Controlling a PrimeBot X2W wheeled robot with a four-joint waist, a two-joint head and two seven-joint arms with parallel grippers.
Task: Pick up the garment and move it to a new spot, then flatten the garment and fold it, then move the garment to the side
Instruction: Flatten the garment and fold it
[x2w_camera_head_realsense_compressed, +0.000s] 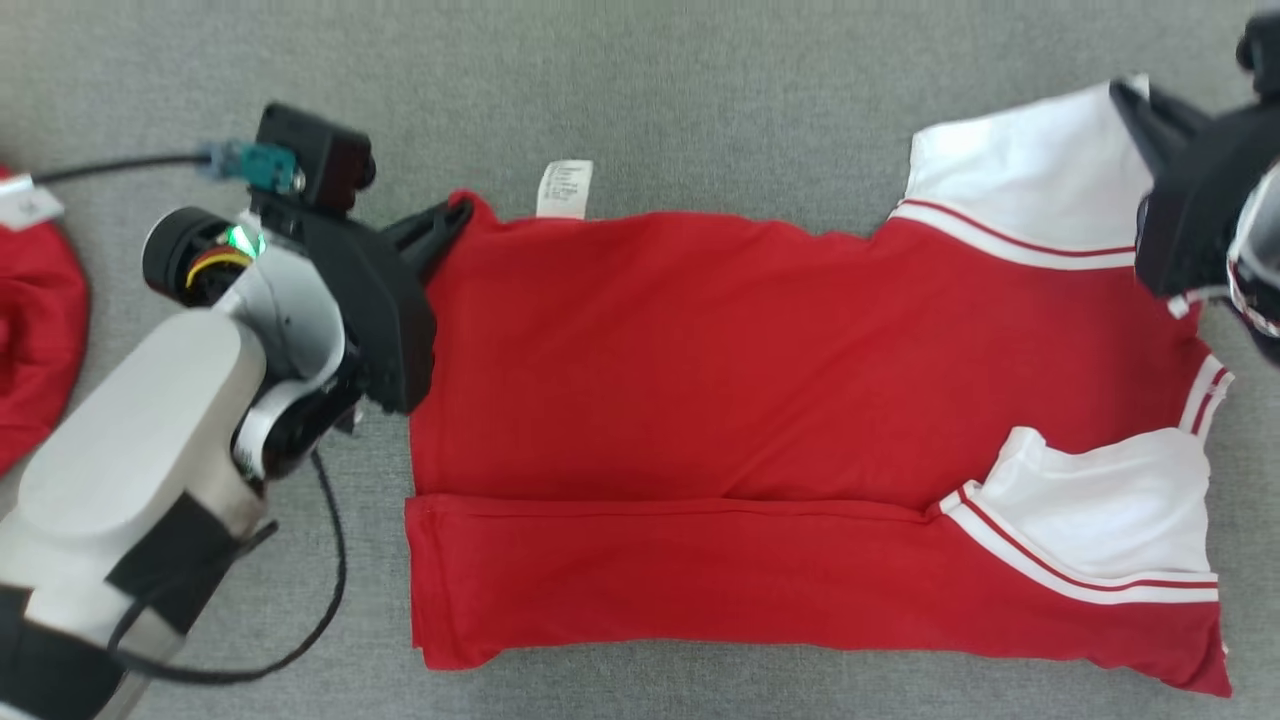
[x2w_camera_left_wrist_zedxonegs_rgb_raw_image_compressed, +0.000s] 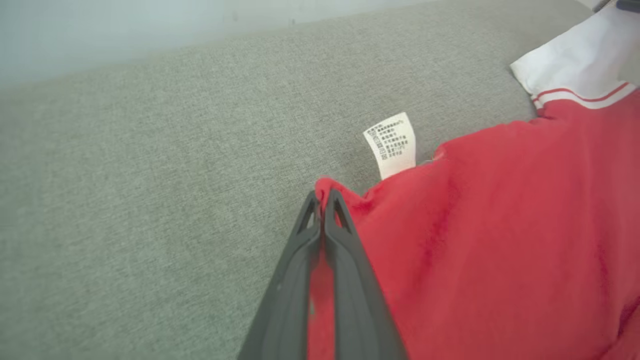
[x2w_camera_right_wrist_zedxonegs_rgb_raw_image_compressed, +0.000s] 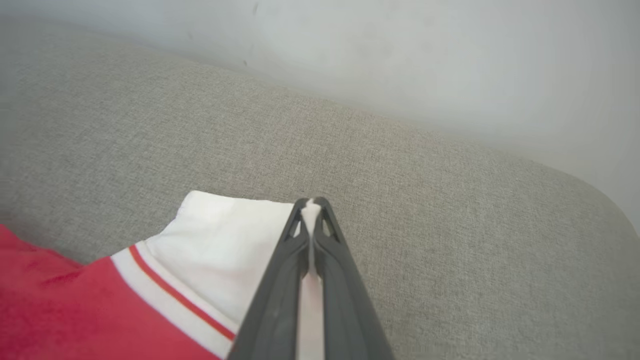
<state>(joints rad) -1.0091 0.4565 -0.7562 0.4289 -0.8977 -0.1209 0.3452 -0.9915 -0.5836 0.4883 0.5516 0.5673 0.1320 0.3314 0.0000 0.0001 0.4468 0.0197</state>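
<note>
Across the middle of the surface (x2w_camera_head_realsense_compressed: 700, 90), the garment (x2w_camera_head_realsense_compressed: 700, 380) lay spread lengthwise with its red body flat. Its near long side was already turned over onto itself as a band running from the hem to the near sleeve (x2w_camera_head_realsense_compressed: 1100, 530). Judged from this layout, the far long side was due for the matching fold.

The left end effector (x2w_camera_head_realsense_compressed: 455, 218) was closed on the far hem corner, toward the surface's left edge. The right end effector (x2w_camera_right_wrist_zedxonegs_rgb_raw_image_compressed: 311, 202) was closed on the tip of the far white sleeve (x2w_camera_head_realsense_compressed: 1030, 170), toward the right edge. Gripping both far ends together would let that edge travel as one straight line without sagging.

A second red cloth (x2w_camera_head_realsense_compressed: 35, 330) lay apart at the left edge. A care label (x2w_camera_head_realsense_compressed: 565, 188) projected from the far side seam, flat on the covering.

The surface carried a grey woven covering with a rounded far corner. A plain pale wall (x2w_camera_right_wrist_zedxonegs_rgb_raw_image_compressed: 400, 60) stood behind it.
</note>
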